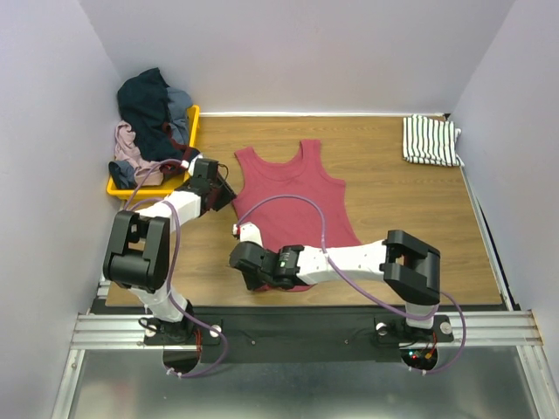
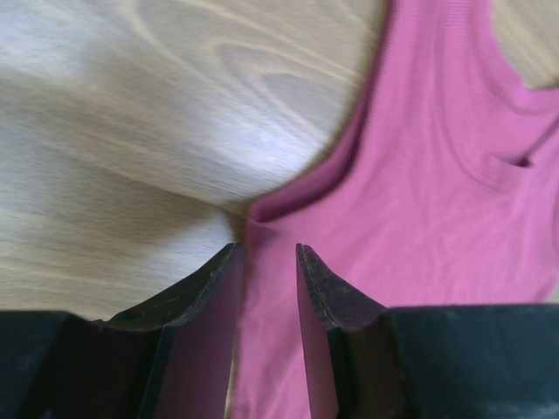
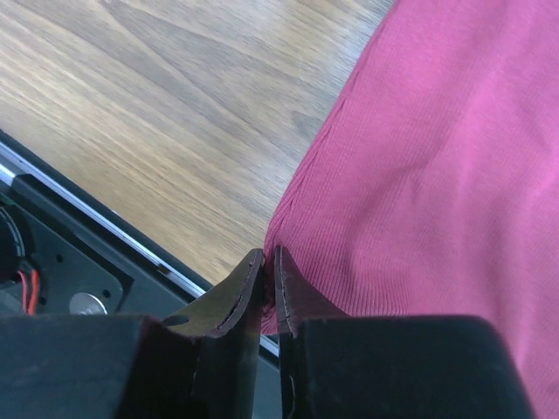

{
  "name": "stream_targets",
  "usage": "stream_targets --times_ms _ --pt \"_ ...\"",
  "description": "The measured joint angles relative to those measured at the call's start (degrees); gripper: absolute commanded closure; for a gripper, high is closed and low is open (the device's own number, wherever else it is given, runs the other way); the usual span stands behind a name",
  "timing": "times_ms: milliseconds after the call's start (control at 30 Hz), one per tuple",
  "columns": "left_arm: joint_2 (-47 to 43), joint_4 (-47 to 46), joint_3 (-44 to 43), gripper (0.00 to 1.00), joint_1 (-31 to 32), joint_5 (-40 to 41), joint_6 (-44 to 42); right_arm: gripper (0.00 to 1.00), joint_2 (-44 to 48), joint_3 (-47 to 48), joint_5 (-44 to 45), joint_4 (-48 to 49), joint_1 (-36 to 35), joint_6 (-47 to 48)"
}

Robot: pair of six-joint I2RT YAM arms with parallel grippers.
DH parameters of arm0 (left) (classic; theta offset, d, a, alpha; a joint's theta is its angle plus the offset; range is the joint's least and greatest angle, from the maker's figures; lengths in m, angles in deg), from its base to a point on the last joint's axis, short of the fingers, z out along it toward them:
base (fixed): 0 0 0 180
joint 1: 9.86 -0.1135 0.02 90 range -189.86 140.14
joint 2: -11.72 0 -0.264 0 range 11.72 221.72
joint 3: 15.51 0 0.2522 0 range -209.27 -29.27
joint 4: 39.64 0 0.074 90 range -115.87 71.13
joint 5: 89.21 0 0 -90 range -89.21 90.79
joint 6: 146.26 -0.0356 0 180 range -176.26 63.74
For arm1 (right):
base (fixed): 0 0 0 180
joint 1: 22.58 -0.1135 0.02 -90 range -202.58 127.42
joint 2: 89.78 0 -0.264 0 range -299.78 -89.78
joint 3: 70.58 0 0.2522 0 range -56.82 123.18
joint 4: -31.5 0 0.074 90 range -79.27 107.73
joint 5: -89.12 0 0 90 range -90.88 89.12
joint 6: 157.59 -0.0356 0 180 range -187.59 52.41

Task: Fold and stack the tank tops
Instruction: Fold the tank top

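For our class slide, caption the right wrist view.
Right end effector pinching a hem corner of the red tank top on the wooden table.

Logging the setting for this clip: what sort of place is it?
Probably a lab robot cell, not a home: plain pale walls box in a wooden tabletop, both arms bolt to a metal rail, and a dark red tank top lies staged near a yellow tray of clothes.

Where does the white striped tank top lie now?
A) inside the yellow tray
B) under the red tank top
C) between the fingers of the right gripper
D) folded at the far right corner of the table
D: the striped tank top lies as a folded bundle at the far right corner of the table, well apart from the red tank top and the yellow tray.
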Motion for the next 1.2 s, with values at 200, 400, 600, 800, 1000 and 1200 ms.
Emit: stream_targets --times_ms 200,400,600,800,1000,1200 --pt "2.6 1.2 0.0 0.60 0.0 3.0 0.2 0.85 -1.7 2.2 -0.2 0.0 0.0 -0.2" --pt "4.1 1.2 -0.6 0.67 0.0 3.4 0.1 0.85 -3.3 3.1 -0.9 0.0 0.0 -1.0" --pt "5.6 0.8 -1.6 0.95 0.0 3.5 0.7 0.86 -4.2 3.1 -2.3 0.4 0.1 -2.3" --pt "6.0 0.9 -2.9 1.00 0.0 4.1 1.1 0.86 -4.3 3.1 -2.5 1.6 0.1 -3.8" --pt "6.0 2.3 -6.1 1.00 0.1 4.5 1.3 0.86 -1.7 1.3 -2.2 3.1 1.1 -4.9" --pt "6.0 4.4 -11.0 1.00 2.0 5.3 1.8 0.86 8.2 -5.8 -1.5 4.1 3.7 -6.6"
